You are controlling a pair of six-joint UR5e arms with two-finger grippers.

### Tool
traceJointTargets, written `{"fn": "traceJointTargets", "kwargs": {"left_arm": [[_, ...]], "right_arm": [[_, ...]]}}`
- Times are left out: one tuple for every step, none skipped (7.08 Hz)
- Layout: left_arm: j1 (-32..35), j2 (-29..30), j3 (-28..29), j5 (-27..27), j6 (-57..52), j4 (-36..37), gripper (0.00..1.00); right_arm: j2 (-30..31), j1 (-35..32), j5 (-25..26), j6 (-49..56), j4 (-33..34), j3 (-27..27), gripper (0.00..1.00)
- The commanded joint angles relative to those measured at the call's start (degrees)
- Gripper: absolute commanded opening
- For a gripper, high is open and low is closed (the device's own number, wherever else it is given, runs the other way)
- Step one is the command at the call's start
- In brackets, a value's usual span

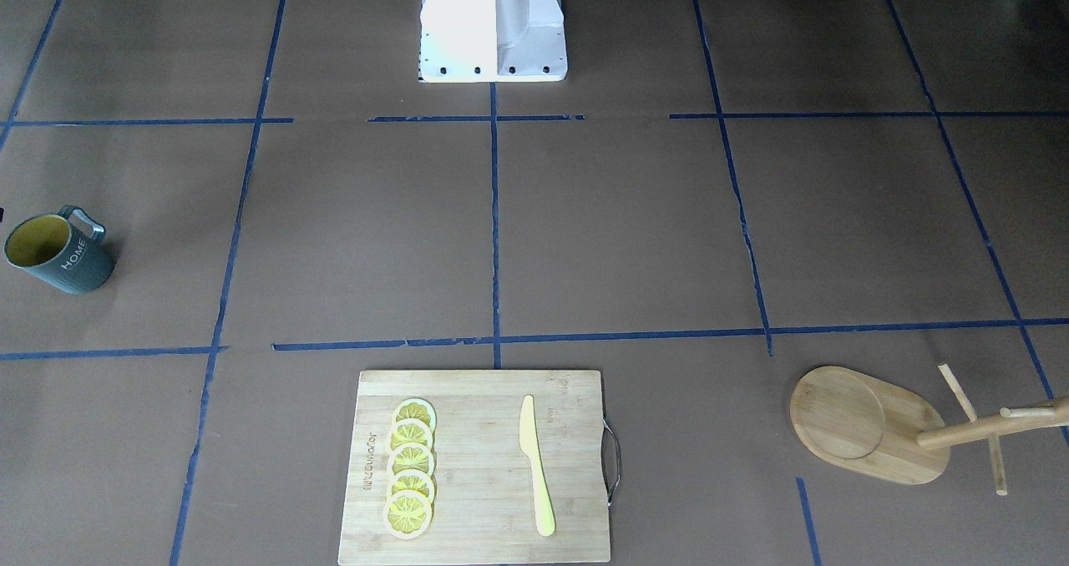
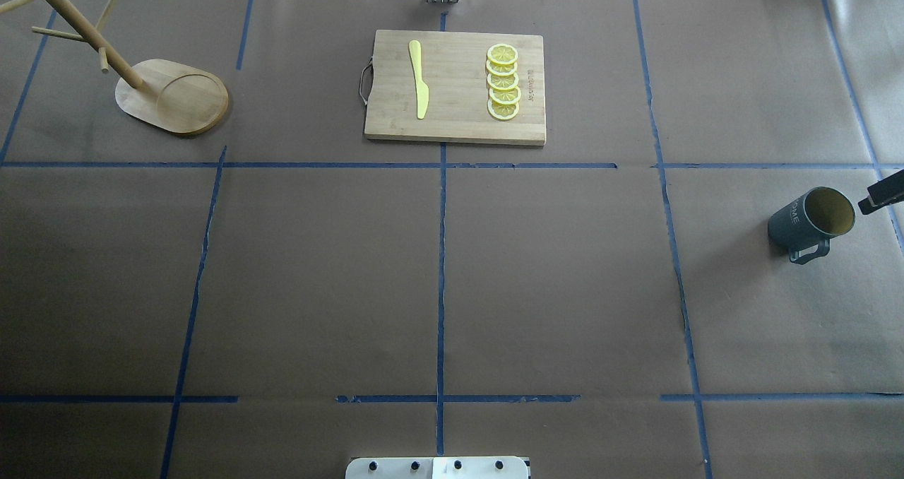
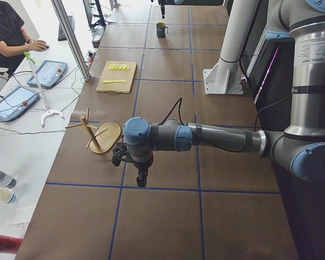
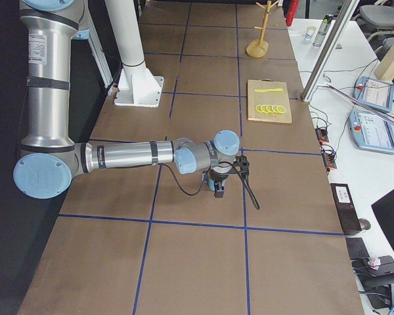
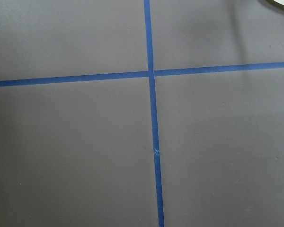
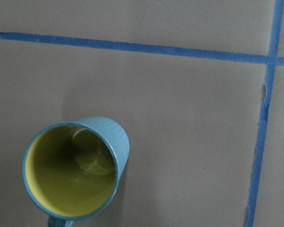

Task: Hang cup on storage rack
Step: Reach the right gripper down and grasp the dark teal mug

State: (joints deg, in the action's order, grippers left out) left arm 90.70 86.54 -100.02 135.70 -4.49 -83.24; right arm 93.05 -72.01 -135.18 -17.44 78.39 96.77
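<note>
The cup [image 2: 805, 223] is a dark teal-grey mug with a yellow-olive inside. It stands upright and alone at the table's right end, its handle toward the robot, and also shows in the front-facing view [image 1: 60, 255] and the right wrist view [image 6: 75, 170]. The storage rack [image 2: 185, 99], a bamboo mug tree with bare pegs, stands at the far left corner [image 1: 868, 424]. My right gripper [image 4: 218, 190] hovers just beside the cup, and only a black tip shows at the overhead view's right edge. My left gripper [image 3: 142, 179] hangs over bare table near the rack. I cannot tell whether either is open or shut.
A bamboo cutting board [image 2: 455, 126] with several lemon slices [image 2: 503, 82] and a yellow knife [image 2: 418, 78] lies at the far middle. The white robot base [image 1: 493, 27] stands at the near edge. An operator [image 3: 8, 30] sits beyond the table.
</note>
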Motion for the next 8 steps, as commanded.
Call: {"fn": "traceJointTargets", "kwargs": {"left_arm": [[0.0,-0.1,0.0,0.0,0.0,0.0,1.00],[0.0,0.0,0.0,0.0,0.0,0.0,1.00],[0.0,0.0,0.0,0.0,0.0,0.0,1.00],[0.0,0.0,0.0,0.0,0.0,-0.1,1.00],[0.0,-0.1,0.0,0.0,0.0,0.0,1.00],[0.0,0.0,0.0,0.0,0.0,0.0,1.00],[0.0,0.0,0.0,0.0,0.0,0.0,1.00],[0.0,0.0,0.0,0.0,0.0,0.0,1.00]], "right_arm": [[-3.7,1.5,0.0,-0.2,-0.1,-4.1,0.98],[-3.8,1.9,-0.1,-0.2,-0.1,-4.4,0.98],[-3.8,2.9,0.1,-0.1,-0.1,-4.9,0.98],[-3.8,3.5,0.1,-0.1,-0.2,-5.4,0.98],[-3.8,3.7,0.2,-0.1,-0.7,-5.9,0.79],[-3.8,4.1,0.2,-0.1,-1.0,-6.3,0.38],[-3.8,4.2,0.1,0.1,-1.0,-6.3,0.01],[-4.4,5.4,-0.1,-0.1,-1.0,-6.2,0.00]]}}
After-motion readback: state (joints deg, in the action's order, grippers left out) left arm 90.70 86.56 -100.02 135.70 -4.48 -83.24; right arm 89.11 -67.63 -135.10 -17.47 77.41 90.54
